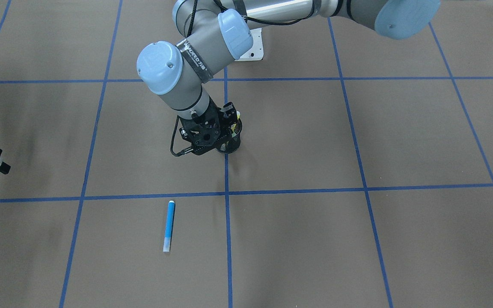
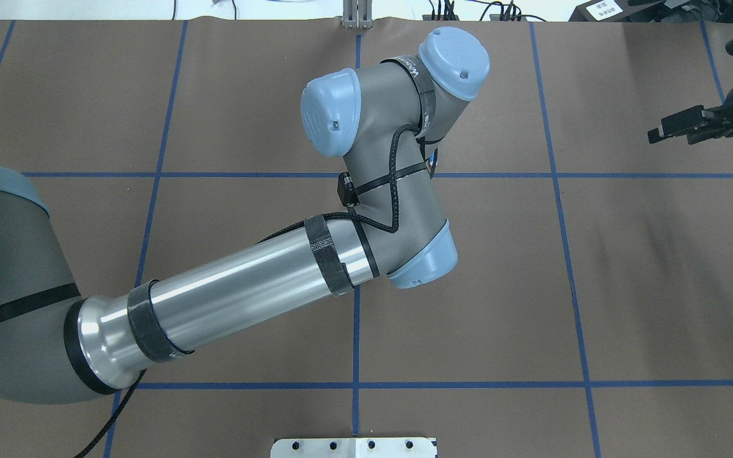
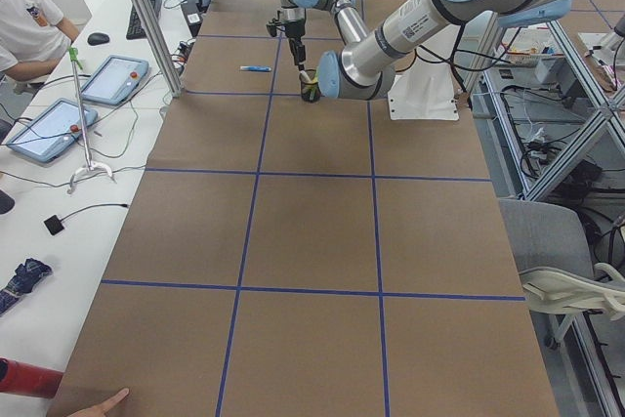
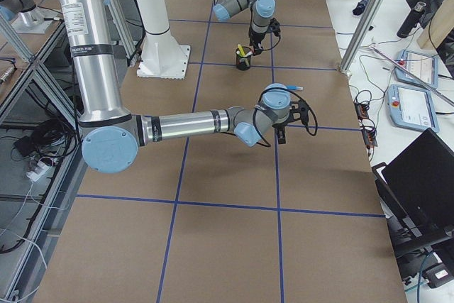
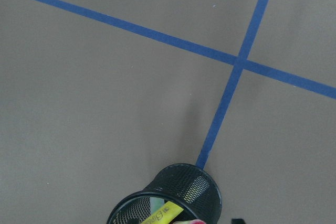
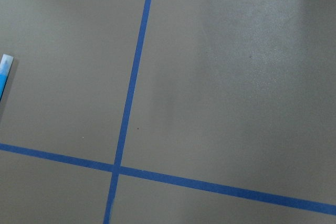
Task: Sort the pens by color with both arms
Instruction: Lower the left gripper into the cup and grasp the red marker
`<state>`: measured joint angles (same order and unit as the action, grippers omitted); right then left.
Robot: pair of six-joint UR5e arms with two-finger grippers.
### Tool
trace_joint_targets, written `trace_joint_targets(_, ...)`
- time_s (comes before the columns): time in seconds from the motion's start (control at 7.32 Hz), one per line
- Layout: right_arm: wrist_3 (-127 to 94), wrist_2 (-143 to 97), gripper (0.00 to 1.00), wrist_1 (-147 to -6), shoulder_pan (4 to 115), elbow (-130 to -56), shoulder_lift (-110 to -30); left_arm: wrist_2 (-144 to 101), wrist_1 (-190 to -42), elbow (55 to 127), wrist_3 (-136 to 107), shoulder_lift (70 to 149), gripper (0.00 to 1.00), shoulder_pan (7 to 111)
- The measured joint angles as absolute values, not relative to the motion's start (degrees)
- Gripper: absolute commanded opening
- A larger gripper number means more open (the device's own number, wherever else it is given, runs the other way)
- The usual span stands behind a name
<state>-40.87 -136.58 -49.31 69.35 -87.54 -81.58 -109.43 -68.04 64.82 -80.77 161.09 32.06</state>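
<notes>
One blue pen lies flat on the table, well apart from the cup. The left gripper crowds the cup's rim; whether it is spread or holding a pen I cannot tell. A snag there could tip the cup. Overhead, the right gripper hangs aside, wide open. Left wrist: a yellow pen stands in the cup.

loose pen: blue, white ends | cup: black mesh | pen in cup: yellow | table: brown, blue gridlines
</notes>
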Motion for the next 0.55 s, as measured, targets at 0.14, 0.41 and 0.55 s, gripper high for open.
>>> trace_joint_targets(0.14,-40.9,-136.6,1.0,-49.3,69.3,-87.5,-81.6,-109.4,-68.4,64.8,-80.8,160.8,0.56,32.0)
trace_joint_targets(0.41,-40.9,-136.6,1.0,-49.3,69.3,-87.5,-81.6,-109.5,-68.5,64.8,-81.2,160.5,0.25,31.6)
trace_joint_targets(0.55,-40.9,-136.6,1.0,-49.3,69.3,-87.6,-81.6,-109.6,-68.5,64.8,-81.3,160.4,0.0,31.5)
